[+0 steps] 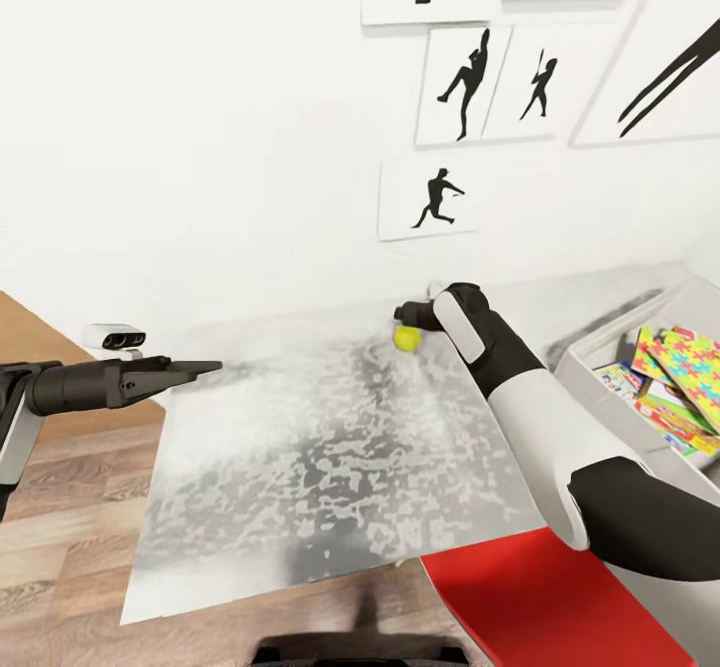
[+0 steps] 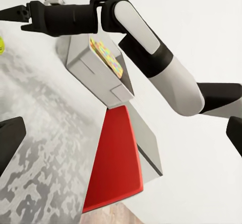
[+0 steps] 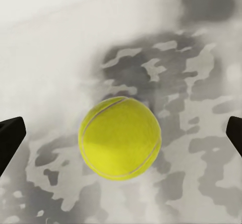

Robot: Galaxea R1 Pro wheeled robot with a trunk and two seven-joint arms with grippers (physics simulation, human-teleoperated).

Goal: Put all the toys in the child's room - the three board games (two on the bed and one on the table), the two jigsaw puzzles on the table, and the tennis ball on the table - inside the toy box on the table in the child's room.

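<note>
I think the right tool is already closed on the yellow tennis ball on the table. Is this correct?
Not quite. The right tool is open, not closed: in the right wrist view its fingers stand wide apart on either side of the tennis ball, which rests on the table.

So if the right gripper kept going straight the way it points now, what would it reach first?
The tennis ball. In the right wrist view it sits centred between the open jaws, resting on the table. The right gripper is just above it in the head view, though exact depth is unclear.
</note>
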